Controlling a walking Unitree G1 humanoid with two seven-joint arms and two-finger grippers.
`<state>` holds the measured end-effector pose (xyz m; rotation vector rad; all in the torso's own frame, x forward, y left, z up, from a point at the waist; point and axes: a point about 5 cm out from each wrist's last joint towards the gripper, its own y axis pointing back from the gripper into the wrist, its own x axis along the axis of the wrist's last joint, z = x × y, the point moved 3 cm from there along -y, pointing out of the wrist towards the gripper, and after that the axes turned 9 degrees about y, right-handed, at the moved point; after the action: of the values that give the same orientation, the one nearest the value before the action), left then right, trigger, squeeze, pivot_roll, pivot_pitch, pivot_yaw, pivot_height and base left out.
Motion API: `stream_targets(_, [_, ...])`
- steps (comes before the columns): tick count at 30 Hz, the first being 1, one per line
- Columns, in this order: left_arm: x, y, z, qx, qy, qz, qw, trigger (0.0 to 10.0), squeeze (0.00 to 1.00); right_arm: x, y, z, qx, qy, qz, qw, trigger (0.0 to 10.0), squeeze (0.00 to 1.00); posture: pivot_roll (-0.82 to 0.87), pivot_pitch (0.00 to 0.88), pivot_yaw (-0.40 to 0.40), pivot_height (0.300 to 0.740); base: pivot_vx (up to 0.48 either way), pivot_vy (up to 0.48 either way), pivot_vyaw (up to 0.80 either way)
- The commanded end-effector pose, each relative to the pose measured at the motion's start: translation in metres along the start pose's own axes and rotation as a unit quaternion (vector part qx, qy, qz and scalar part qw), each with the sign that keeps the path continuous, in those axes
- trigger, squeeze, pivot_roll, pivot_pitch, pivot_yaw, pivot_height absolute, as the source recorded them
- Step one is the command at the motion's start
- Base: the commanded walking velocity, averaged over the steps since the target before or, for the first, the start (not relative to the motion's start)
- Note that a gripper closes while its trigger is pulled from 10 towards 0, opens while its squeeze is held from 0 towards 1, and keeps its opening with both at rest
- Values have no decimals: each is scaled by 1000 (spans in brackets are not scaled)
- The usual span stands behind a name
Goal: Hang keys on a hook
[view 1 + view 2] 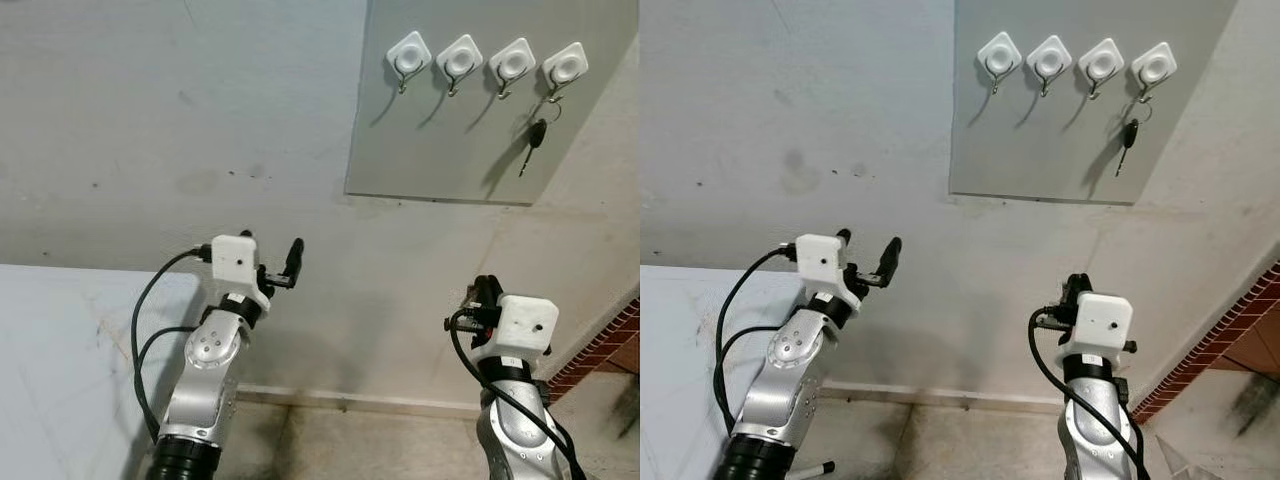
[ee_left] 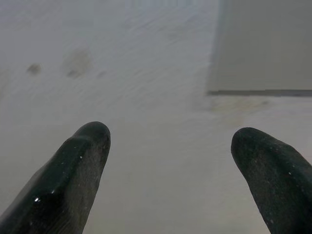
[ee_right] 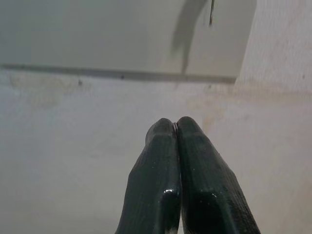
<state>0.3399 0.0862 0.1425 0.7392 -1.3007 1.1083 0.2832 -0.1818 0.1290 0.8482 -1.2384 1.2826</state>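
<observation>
A black-headed key [image 1: 537,135] hangs by its ring from the rightmost white hook [image 1: 565,65] on a grey board [image 1: 440,150] high on the wall. The other hooks [image 1: 459,59] in the row are bare. My right gripper [image 1: 485,291] is raised below and left of the key, well short of the board, with its fingers [image 3: 195,165] pressed shut and nothing seen between them. The key's tip [image 3: 211,12] and its shadow show above those fingers. My left gripper [image 1: 272,250] is held up further left, open and holding nothing, facing bare wall, its fingers [image 2: 73,180] wide apart.
A pale, stained wall [image 1: 180,120] runs behind both arms. A white surface [image 1: 60,370] lies at the lower left. Red brickwork [image 1: 600,350] edges the lower right, and a skirting strip [image 1: 350,402] meets the floor below.
</observation>
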Motion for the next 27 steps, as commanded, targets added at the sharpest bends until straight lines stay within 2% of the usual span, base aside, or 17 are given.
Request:
stream_targets(1, [0, -4, 5, -17, -9, -1, 1000, 10000, 0, 11, -6, 0, 6, -3, 23, 1000, 10000, 0, -70, 40, -6, 740, 0, 0, 0])
stream_targets(12, [6, -11, 13, -31, -19, 4, 999, 10000, 0, 33, -27, 5, 10, 2, 62, 998, 10000, 0, -64, 40, -23, 740, 0, 0, 0])
stream_targets(19, [21, -21, 38, -88, -21, 19, 996, 10000, 0, 46, -47, 8, 25, 6, 84, 996, 10000, 0, -52, 33, -36, 740, 0, 0, 0])
stream_targets(27, [23, -25, 60, -132, -19, 16, 991, 10000, 0, 57, -69, 5, 49, -33, 93, 994, 10000, 0, -52, 29, -37, 740, 0, 0, 0])
